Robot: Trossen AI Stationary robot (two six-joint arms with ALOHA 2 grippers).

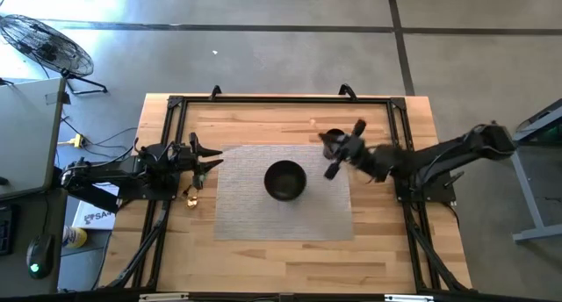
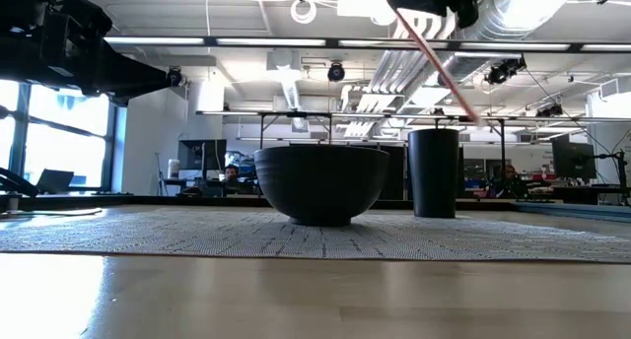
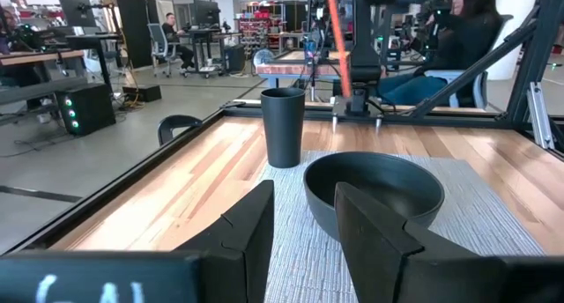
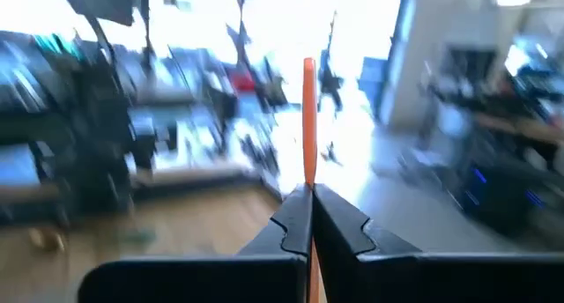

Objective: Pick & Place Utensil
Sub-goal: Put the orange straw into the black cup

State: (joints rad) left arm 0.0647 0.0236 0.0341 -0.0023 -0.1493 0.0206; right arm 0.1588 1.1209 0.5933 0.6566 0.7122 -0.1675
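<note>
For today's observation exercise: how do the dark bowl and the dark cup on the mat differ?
The bowl is wide and low; the cup is tall and narrow. The bowl sits mid-mat; the cup stands near the mat's far edge, below the right gripper holding the orange utensil. Both are dark and upright.

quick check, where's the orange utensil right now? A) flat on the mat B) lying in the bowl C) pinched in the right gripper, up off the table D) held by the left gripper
C: the right wrist view shows the right gripper shut on the thin orange utensil, and the low view shows it slanting high above the cup, clear of the bowl; the left gripper is open and empty.
</note>
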